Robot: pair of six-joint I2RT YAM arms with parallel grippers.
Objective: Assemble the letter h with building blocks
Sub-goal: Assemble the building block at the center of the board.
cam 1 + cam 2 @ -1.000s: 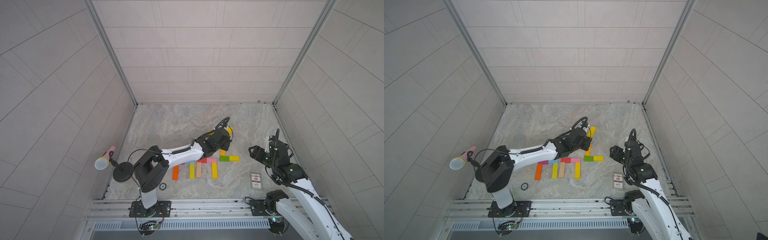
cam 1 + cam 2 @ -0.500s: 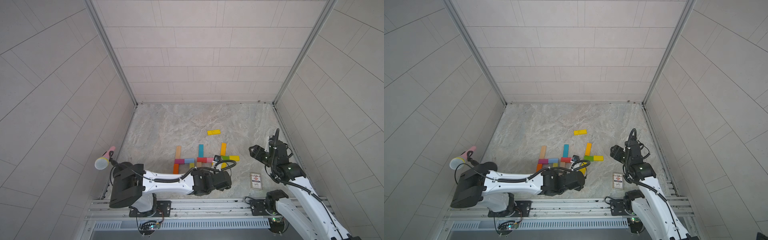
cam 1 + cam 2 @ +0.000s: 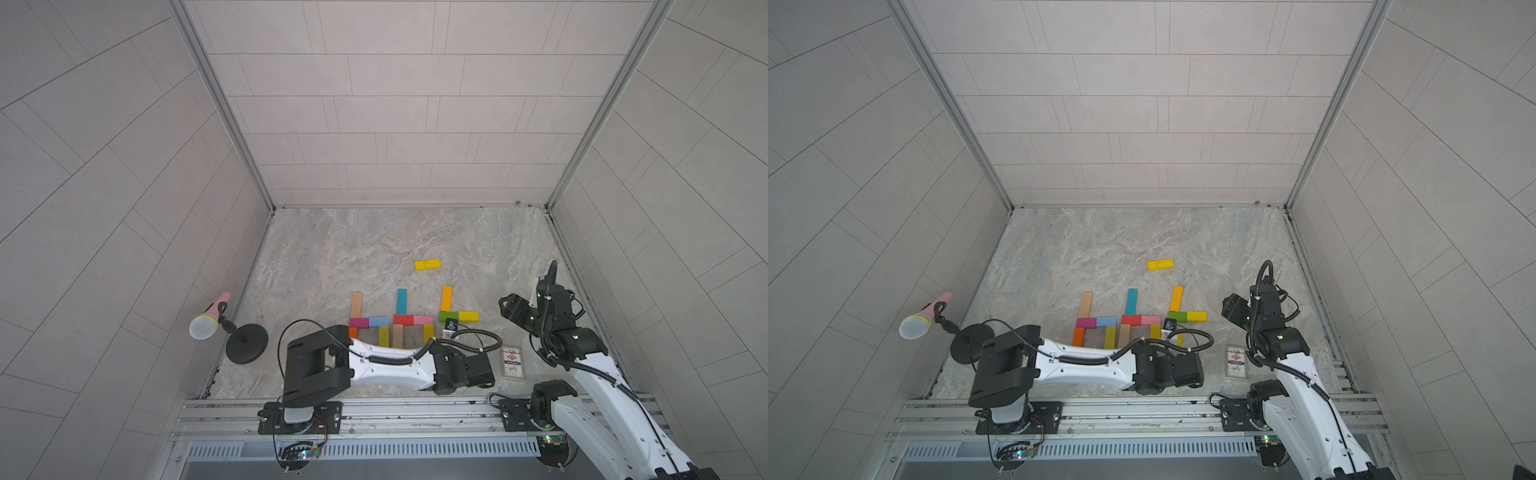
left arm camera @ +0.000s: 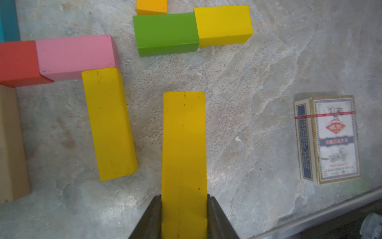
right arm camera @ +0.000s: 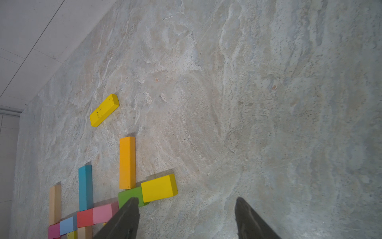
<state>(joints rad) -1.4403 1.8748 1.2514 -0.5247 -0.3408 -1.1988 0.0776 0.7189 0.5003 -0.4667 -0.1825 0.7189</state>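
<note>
- A grey, stone-patterned table [image 3: 353,249] sits inside a pale tiled booth, seen from above, with one robot arm at each near corner.
- Coloured blocks lie flat toward the near edge in three groups, side by side.
- Left group: a wood block [image 3: 356,304] points far. A magenta block [image 3: 358,322] and a blue block [image 3: 378,321] form a bar. An orange block [image 3: 353,332] and a lime block [image 3: 383,336] point near beneath it.
- Middle group: a teal block [image 3: 401,301] points far above a bar made of a red block [image 3: 403,319] and a pink block [image 3: 423,319]. A wood leg [image 3: 398,336] and a yellow leg [image 3: 428,331] lie beneath the bar.
- Right group: an amber block [image 3: 446,298] points far, its near end touching a green block [image 3: 449,316]. A short yellow block [image 3: 468,316] touches the green block's right end.
- The left gripper [image 4: 184,197] is low by the near edge, its jaws clenched on the near end of the held block [image 4: 184,144], which is long and yellow.
- The held block points toward the green block with a gap between them. It sits just right of the yellow leg, apart from it.
- Whether the held block rests on the table cannot be told.
- The right gripper [image 5: 187,198] hovers right of the groups, its jaws released and spread with nothing between them.
- A lone block [image 3: 427,264], yellow, lies farther out, well apart from the groups.
- A card box [image 3: 511,362] lies near right, and a microphone [image 3: 205,324] stands at the left edge.
</note>
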